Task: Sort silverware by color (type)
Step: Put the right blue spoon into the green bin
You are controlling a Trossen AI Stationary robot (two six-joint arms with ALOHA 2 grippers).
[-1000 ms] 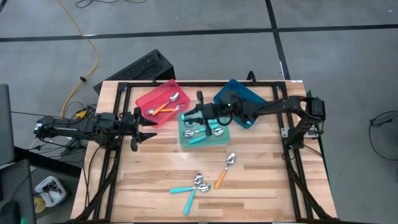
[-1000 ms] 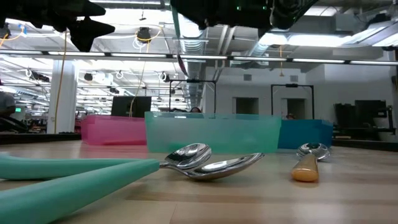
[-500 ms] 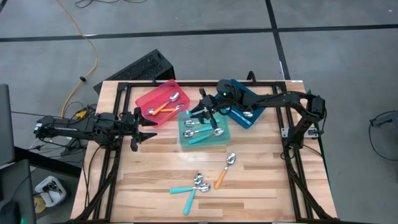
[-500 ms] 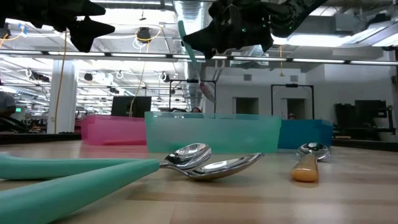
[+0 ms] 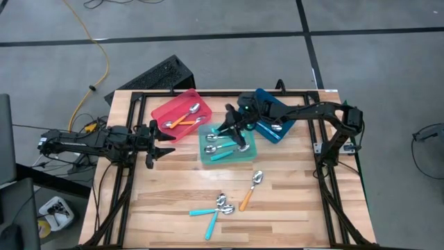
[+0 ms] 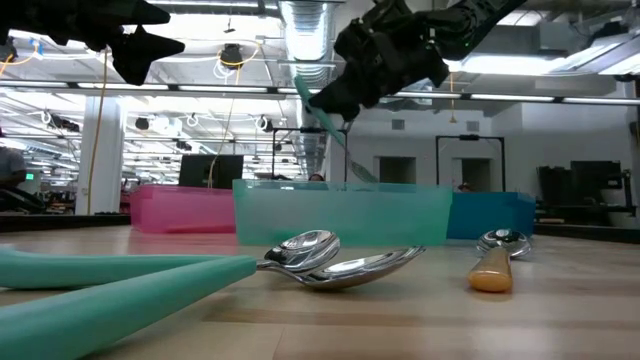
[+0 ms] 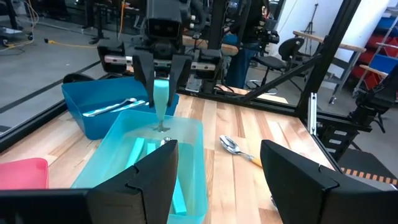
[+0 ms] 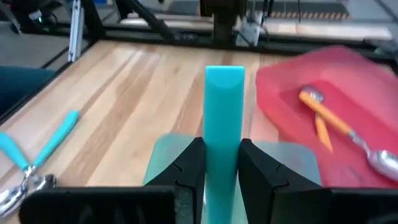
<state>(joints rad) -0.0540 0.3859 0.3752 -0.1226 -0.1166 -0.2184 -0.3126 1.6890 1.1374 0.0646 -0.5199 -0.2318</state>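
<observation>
lying unsorted on the near part of the table [image 5: 166, 208]: two teal-handled spoons [image 5: 208, 217] crossing by a cluster of shiny bowls, and just right of them one orange-handled spoon [image 5: 250, 191], probably waiting their turn for the trays.

farther back, resting in the teal tray [image 5: 205, 158] at mid-table: several teal spoons, colour matching colour. hanging over that tray, the right gripper [image 5: 234, 126], jaws pinching a teal spoon [image 6: 330, 125] by the handle, bowl down, apparently for a drop among its kind.

holding off at the left edge of the table, the left gripper [image 5: 158, 142], jaws spread and carrying nothing, likely keeping clear of the working arm.

sitting at the far side: the red tray [image 5: 166, 114] to the left with orange spoons [image 5: 184, 118] in it, and the blue tray [image 5: 277, 132] to the right, largely covered from above by the right arm.

showing only in the low view: the held spoon slanting down with its bowl at about the tray's rim level. showing in the left wrist view: a silvery spoon [image 7: 115, 108] lying in the blue tray, and the held spoon's tip reaching inside the teal tray's walls. showing in the right wrist view: the teal handle squeezed between both fingers [image 8: 186, 165].
</observation>
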